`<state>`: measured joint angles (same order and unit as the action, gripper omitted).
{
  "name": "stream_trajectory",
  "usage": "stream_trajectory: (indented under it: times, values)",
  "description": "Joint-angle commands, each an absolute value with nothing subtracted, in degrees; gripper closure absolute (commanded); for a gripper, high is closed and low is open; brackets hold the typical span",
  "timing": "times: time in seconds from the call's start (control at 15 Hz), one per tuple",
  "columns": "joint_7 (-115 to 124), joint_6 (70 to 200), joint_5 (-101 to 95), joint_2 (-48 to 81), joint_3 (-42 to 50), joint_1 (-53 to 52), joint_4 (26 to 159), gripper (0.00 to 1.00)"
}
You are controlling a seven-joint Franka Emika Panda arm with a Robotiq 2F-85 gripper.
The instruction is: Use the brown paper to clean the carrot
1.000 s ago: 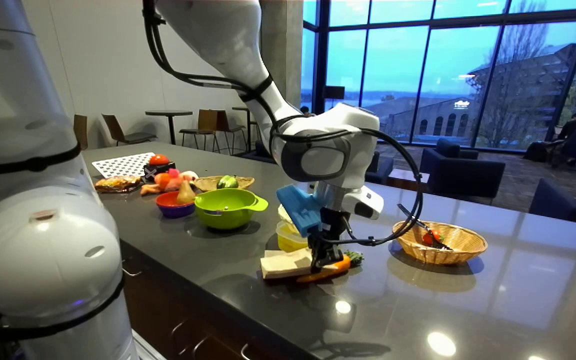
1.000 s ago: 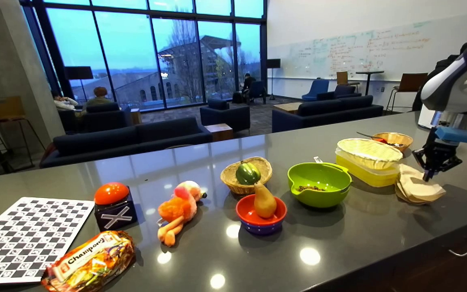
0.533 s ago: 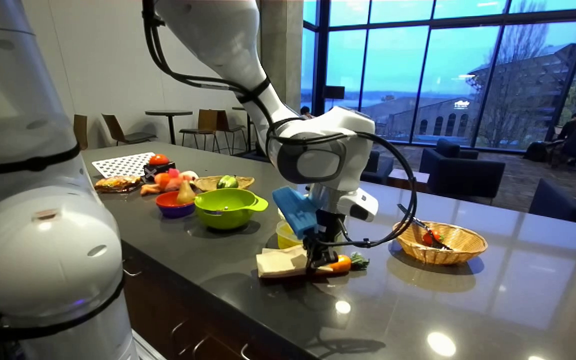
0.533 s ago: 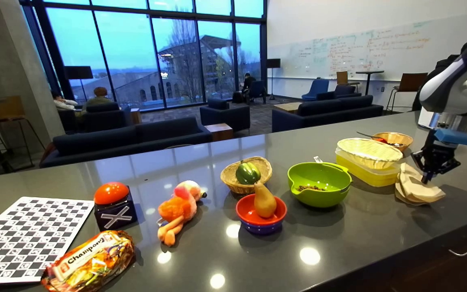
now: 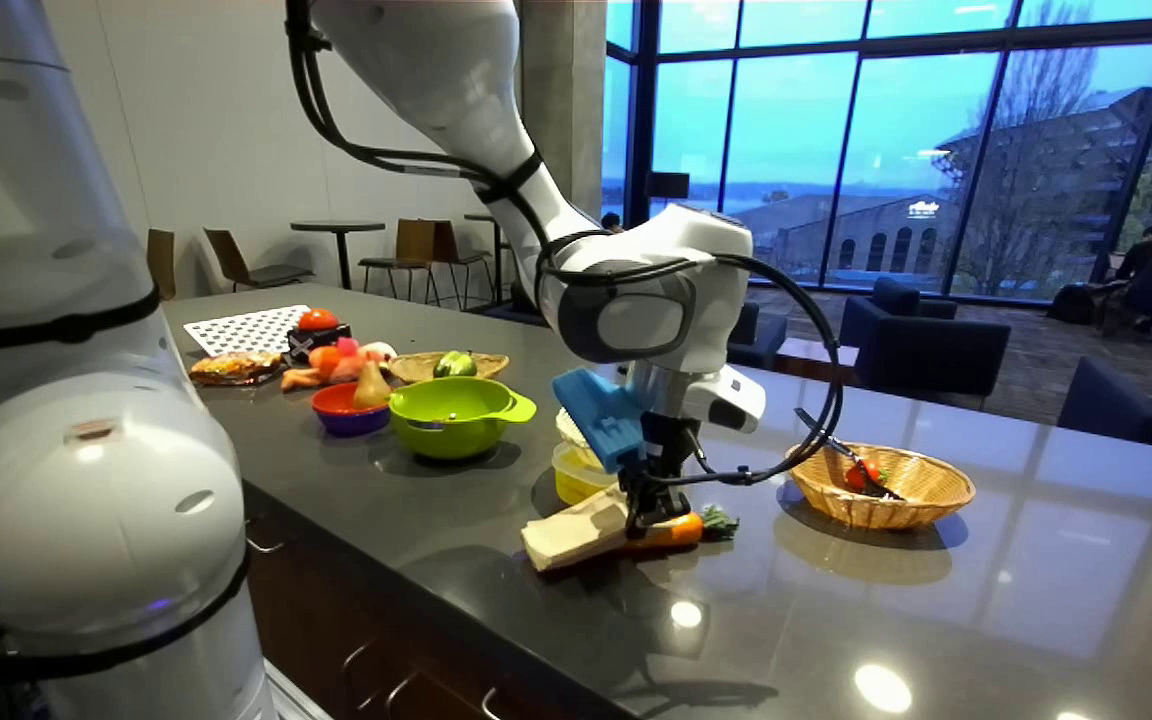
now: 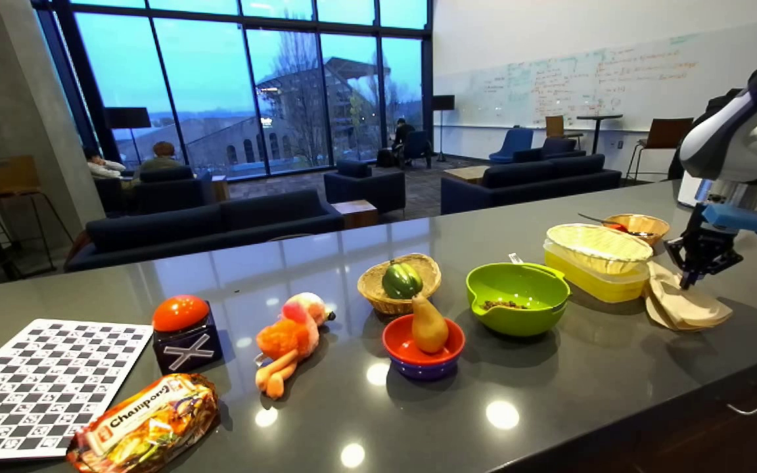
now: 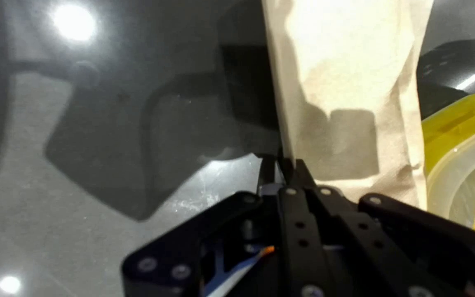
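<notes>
The brown paper (image 5: 576,532), a folded tan napkin, lies on the grey counter and appears in both exterior views, and in the wrist view its side edge runs into my fingertips. My gripper (image 7: 285,169) is shut on that edge, pointing down close to the counter. Just right of the fingers, in an exterior view, the orange carrot (image 5: 678,531) rests with its leafy green top facing away from the paper. Its tapered part passes by the gripper and the paper; how far it goes under or beside them is unclear. The carrot cannot be made out in the remaining views.
A yellow tub (image 6: 595,279) stands right behind the paper, topped by a woven basket. To the right is a wicker basket (image 5: 921,490) with a tomato and a black utensil. A green bowl (image 5: 451,420) sits farther left. The counter's front edge runs close to the paper.
The gripper shifted slightly left, then back right, and the paper moved with it and is now turned at an angle. The carrot has shifted a little to the right, its tip now less visible.
</notes>
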<state>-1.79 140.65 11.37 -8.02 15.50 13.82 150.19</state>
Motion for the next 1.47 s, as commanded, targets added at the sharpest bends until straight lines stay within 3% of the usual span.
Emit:
stream_trajectory:
  times: [0.0,1.4]
  values:
    - [-3.74,141.46,13.86,-7.64,16.12,13.75,148.76,1.0]
    - [-5.39,140.15,18.77,2.09,16.97,15.84,136.72,1.0]
